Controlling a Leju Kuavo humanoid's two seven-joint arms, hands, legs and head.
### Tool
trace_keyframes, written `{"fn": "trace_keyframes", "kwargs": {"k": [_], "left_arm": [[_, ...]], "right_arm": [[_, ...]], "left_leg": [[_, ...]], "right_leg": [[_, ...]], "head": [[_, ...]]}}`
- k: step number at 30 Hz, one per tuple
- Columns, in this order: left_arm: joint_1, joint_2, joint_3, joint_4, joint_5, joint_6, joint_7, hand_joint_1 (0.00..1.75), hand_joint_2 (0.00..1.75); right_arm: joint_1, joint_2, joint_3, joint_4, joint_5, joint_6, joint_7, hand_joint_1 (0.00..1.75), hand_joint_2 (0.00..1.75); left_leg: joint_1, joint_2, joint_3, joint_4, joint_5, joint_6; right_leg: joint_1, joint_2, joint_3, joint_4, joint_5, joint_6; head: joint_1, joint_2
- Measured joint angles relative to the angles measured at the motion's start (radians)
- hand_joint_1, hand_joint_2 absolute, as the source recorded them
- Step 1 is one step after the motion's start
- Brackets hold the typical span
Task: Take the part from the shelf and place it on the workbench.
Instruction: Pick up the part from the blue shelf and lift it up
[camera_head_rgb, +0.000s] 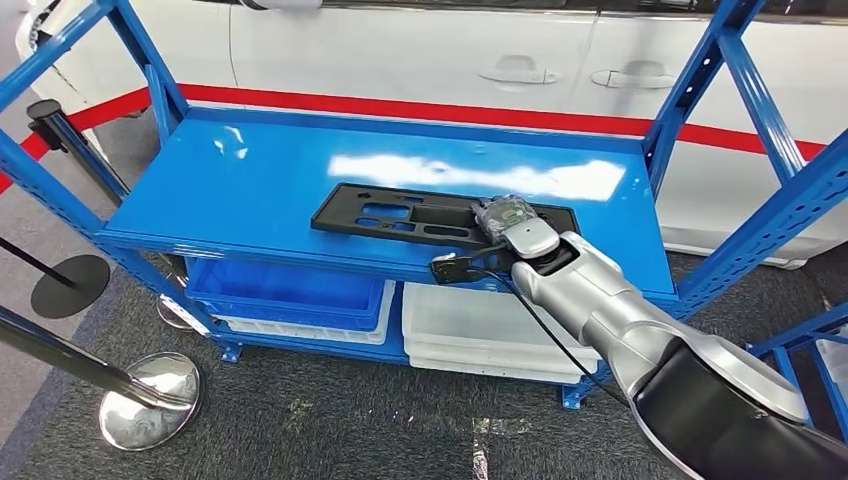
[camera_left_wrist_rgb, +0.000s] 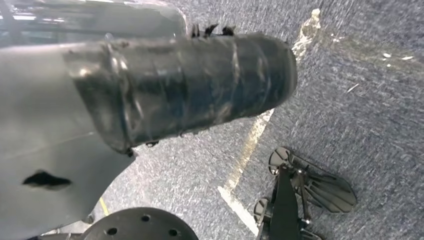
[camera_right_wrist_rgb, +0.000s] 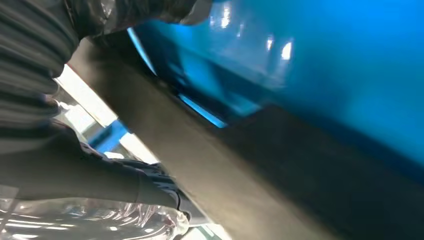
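Currently your right hand (camera_head_rgb: 505, 218), wrapped in clear plastic film, lies on the right end of the flat black plastic part with rectangular cut-outs (camera_head_rgb: 400, 215). In the right wrist view the thick grey thumb (camera_right_wrist_rgb: 90, 182) lies along the near edge of that part (camera_right_wrist_rgb: 260, 175), apparently below it, and the film-covered fingers (camera_right_wrist_rgb: 125, 12) sit on the other side; the grasp looks closed around the edge, but whether it is firm cannot be told. Treat it as holding, unconfirmed.

Part: lying flat on the glossy blue metal shelf top (camera_head_rgb: 250, 180), long axis running from 9 to 3 o'clock, near the front edge, toward the 3 o'clock half of the surface. No lift visible; it appears to be resting on the shelf.

Right arm: the silver forearm (camera_head_rgb: 600, 310) comes in from 5 o'clock, wrist over the shelf's front lip.

Left hand (camera_left_wrist_rgb: 185, 85): the wrist camera looks down at grey carpet (camera_left_wrist_rgb: 360, 100); fingers hidden behind the ribbed cover, so their state cannot be told.

Around: a blue plastic bin (camera_head_rgb: 285, 290) and white trays (camera_head_rgb: 480, 325) on the tier below, a white car body (camera_head_rgb: 430, 50) at 12 o'clock behind the rack.

Progress, judged: reach done, grasp at or near done. Left for you: lift clear, carry, set down on the workbench.
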Motion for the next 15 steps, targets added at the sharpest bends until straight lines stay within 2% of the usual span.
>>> {"fn": "trace_keyframes", "kwargs": {"k": [1,2,3,5,6,7,9,10,11,15], "left_arm": [[0.0,0.0,0.0,0.0,0.0,0.0,-0.001,0.0,0.0],[-0.001,0.001,0.0,0.0,0.0,0.0,-0.002,0.0,0.0],[-0.001,0.001,0.0,0.0,0.0,0.0,-0.002,0.0,0.0],[-0.001,0.001,0.0,0.0,0.0,-0.001,-0.002,0.0,0.0],[-0.001,0.001,0.0,0.0,-0.001,-0.001,-0.002,0.0,0.0],[-0.001,0.001,0.0,0.0,-0.001,-0.001,-0.002,0.0,0.0],[-0.001,0.001,0.0,0.0,-0.002,-0.001,-0.002,0.0,0.0],[-0.001,0.001,0.0,0.0,-0.002,-0.001,-0.002,0.0,0.0],[-0.001,0.001,0.0,0.0,-0.003,-0.002,-0.002,0.0,0.0],[-0.002,0.001,-0.002,0.0,-0.01,-0.004,0.0,0.0,0.0]], "right_arm": [[-0.001,-0.001,0.0,0.0,-0.001,0.002,0.0,0.88,1.75],[-0.001,-0.001,0.0,0.0,-0.002,0.003,0.0,1.05,1.75],[0.0,-0.002,0.0,0.0,-0.003,0.004,0.0,0.98,1.75],[0.0,-0.002,0.0,0.0,-0.004,0.012,0.002,0.29,1.75],[-0.001,-0.002,0.0,0.0,-0.004,0.017,0.004,0.16,1.75],[-0.001,-0.002,0.0,0.0,-0.005,0.022,0.005,0.45,1.75],[-0.002,-0.003,0.0,0.0,-0.008,0.024,0.007,1.27,1.75],[-0.001,-0.004,0.0,0.001,-0.009,0.024,0.008,1.59,1.75],[-0.001,-0.004,0.0,0.001,-0.011,0.024,0.01,1.72,1.75],[-0.001,-0.005,-0.001,0.002,-0.011,0.021,0.011,1.75,1.75]], "left_leg": [[0.0,0.001,0.003,-0.002,0.0,0.0],[0.0,0.001,0.005,-0.004,0.0,-0.001],[0.0,0.001,0.006,-0.005,0.0,-0.002],[0.0,0.001,0.008,-0.008,0.001,-0.005],[0.001,0.001,0.008,-0.009,0.001,-0.006],[0.001,0.001,0.009,-0.01,0.001,-0.008],[0.001,0.001,0.01,-0.01,0.001,-0.011],[0.002,0.001,0.01,-0.01,0.001,-0.013],[0.002,0.001,0.01,-0.01,0.001,-0.015],[0.002,0.001,0.011,-0.01,0.0,-0.018]], "right_leg": [[0.0,0.001,0.001,0.0,-0.001,-0.002],[0.0,0.001,0.002,0.0,-0.001,-0.003],[0.0,0.002,0.003,0.0,-0.002,-0.005],[0.001,0.001,0.003,0.0,-0.003,-0.007],[0.002,0.001,0.004,0.0,-0.003,-0.007],[0.002,0.001,0.004,0.0,-0.003,-0.007],[0.002,0.001,0.005,0.0,-0.004,-0.008],[0.003,0.001,0.005,0.0,-0.004,-0.008],[0.003,0.001,0.006,0.0,-0.004,-0.008],[0.003,0.001,0.008,-0.002,-0.004,-0.008]], "head": [[0.0,0.0],[0.0,0.0],[0.0,0.0],[0.0,0.0],[0.0,0.0],[0.0,0.0],[0.0,0.0],[0.0,0.0],[0.0,0.0],[0.0,0.0]]}}
